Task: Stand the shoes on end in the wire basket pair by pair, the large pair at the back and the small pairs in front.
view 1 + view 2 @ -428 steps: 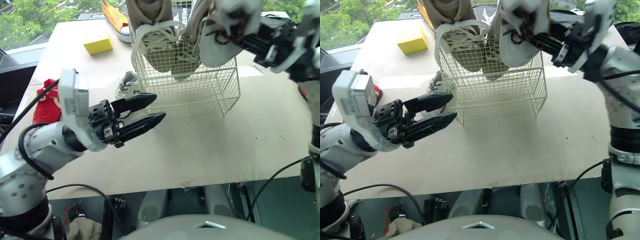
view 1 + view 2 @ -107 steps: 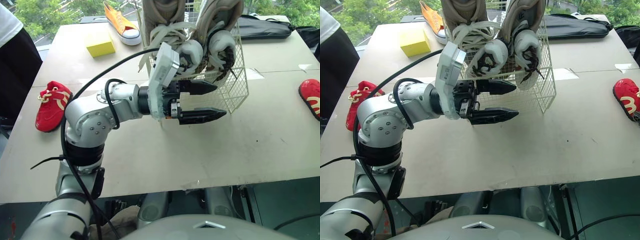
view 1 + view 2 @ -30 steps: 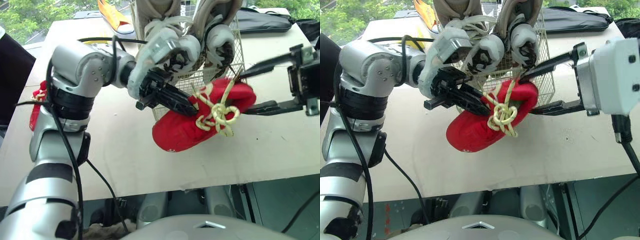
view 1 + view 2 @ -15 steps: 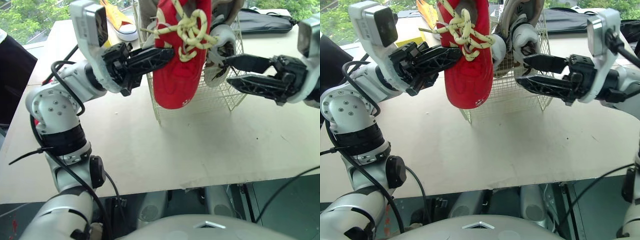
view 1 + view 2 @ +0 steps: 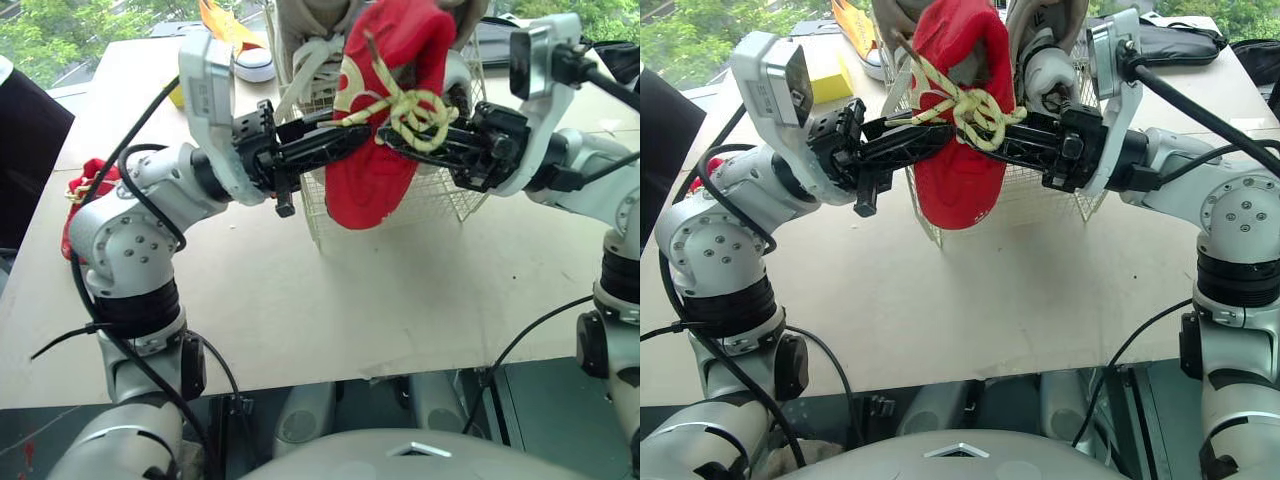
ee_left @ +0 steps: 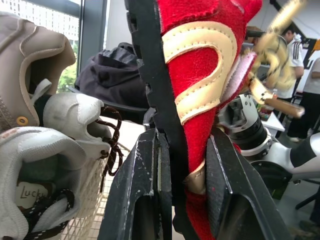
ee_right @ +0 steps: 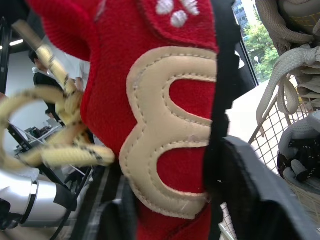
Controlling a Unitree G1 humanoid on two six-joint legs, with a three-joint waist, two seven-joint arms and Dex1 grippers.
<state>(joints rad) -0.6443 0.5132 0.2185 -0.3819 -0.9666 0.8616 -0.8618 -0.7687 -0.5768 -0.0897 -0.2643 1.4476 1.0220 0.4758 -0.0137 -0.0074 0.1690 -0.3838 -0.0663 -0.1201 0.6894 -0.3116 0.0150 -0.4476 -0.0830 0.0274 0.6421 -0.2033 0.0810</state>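
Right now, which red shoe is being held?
The raised red shoe, clamped between left gripper and right gripper; the other red shoe lies on the table.

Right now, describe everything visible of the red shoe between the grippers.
The red shoe is of fuzzy red fabric with cream curved trim, a black sole edge and knotted yellowish laces. It hangs in the air roughly on end, in front of the wire basket, clamped from both sides by the left gripper and right gripper.
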